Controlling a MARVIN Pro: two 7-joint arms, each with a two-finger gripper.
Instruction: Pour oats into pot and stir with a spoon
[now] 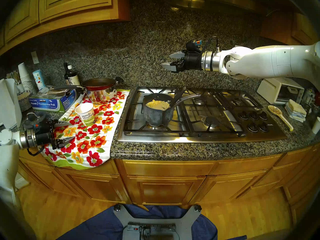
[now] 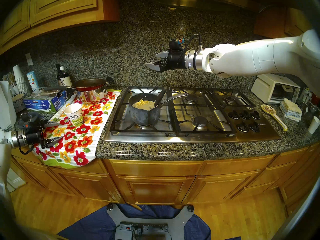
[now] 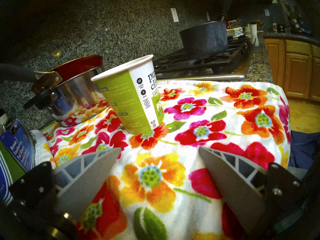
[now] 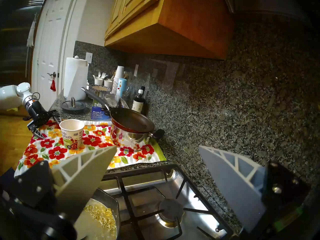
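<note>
**kitchenbot_fan:** So where's everything at right now? Is the pot (image 1: 158, 111) on the stove?

**stirfry_dave:** Yep, the small dark grey pot sits on the front left burner of the stove (image 1: 199, 130), long silver handle pointing back and to the right. The oats (image 1: 156, 103) are inside it, a yellow clump floating on pale liquid toward the back of the pot. The dark spoon (image 1: 176, 97) is left standing in there too, bowl down in the mix, handle leaning up over the rim next to the pot's handle. Nothing's touching it.

**kitchenbot_fan:** And the arms?

**stirfry_dave:** Right end effector (image 1: 168, 60) hangs well above the stove, up by the granite backsplash, fingers spread apart, nothing in them. Left end effector (image 1: 66, 131) is low over the flowered towel (image 1: 97, 135) on the tabletop (image 1: 173, 151), also released and empty.

**kitchenbot_fan:** The oat cup?

**stirfry_dave:** The paper cup (image 1: 85, 114) stands upright on the towel, just ahead of the left fingers but apart from them. Behind it a red frying pan (image 1: 99, 83) sits on top of a shiny steel pot (image 1: 102, 95).
</note>
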